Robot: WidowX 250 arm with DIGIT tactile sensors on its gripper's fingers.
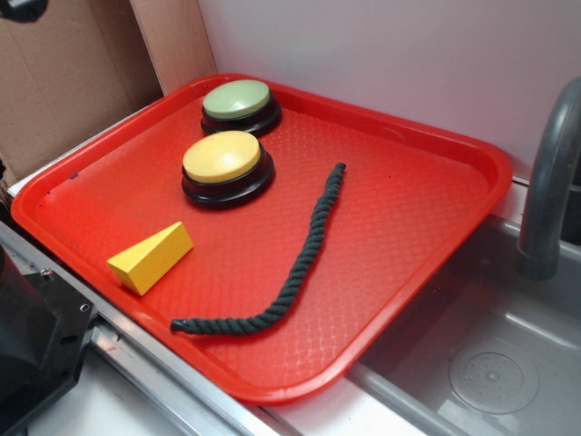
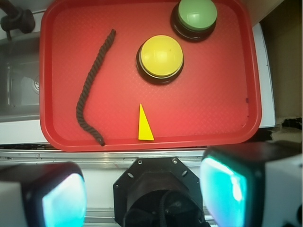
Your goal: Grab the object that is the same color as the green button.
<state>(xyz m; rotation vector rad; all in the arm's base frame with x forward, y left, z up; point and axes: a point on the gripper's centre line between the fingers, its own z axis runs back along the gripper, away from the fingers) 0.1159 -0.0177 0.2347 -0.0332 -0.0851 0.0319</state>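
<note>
The green rope (image 1: 292, 265) lies loose on the red tray (image 1: 427, 195), its long axis running from near the yellow button (image 1: 225, 163) toward the tray's front edge, where it hooks sideways. The green button (image 1: 239, 103) sits behind. The gripper (image 2: 144, 189) hovers above, fingers spread wide, their tips cut off.

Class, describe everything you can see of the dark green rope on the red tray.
The rope is long, thin and dark green, made of twisted strands that look like soft cord. It lies loose and flat on the red tray in a gentle curve, hooked at one end. Nothing touches it except the tray; the yellow button and yellow wedge sit apart from it. No gripper holds it.
</note>
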